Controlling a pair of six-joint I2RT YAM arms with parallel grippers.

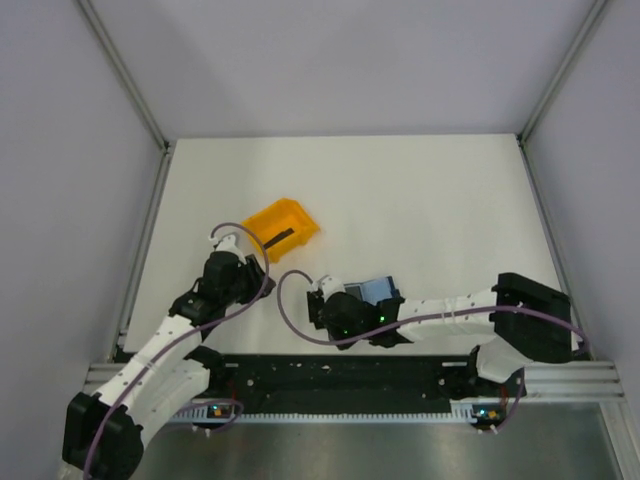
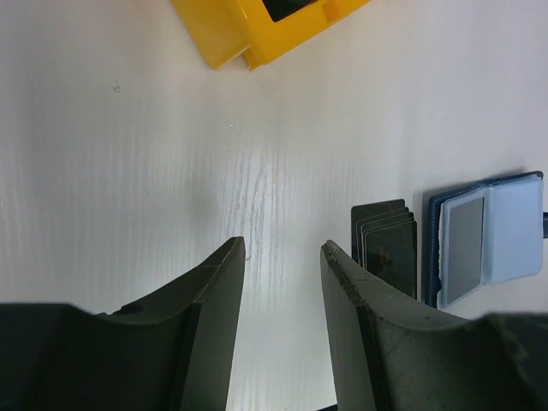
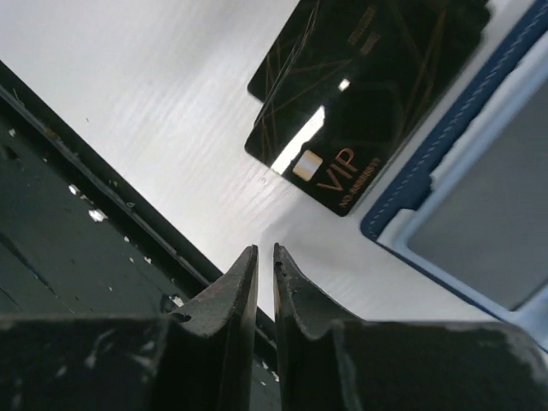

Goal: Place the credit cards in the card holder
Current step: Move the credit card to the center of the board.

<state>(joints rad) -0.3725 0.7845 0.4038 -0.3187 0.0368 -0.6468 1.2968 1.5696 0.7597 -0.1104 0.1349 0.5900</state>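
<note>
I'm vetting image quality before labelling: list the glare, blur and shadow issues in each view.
Right wrist: a bright glare streak crosses the top credit card beside its chip, yet the VIP lettering is legible; the right tool is close, dark and soft. Left wrist: the table washes out to near white; the left tool is dark. Top external: even light, faint shadows, the card holder small.

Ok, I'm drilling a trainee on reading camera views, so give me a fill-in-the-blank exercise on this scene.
1. The card holder lies ___, its light blue inside showing.
2. The credit cards lie stacked on the ___, beside the card holder.
3. The top card bears the gold letters ___.
4. The left gripper holds ___.
Missing words: open; table; VIP; nothing.
</note>
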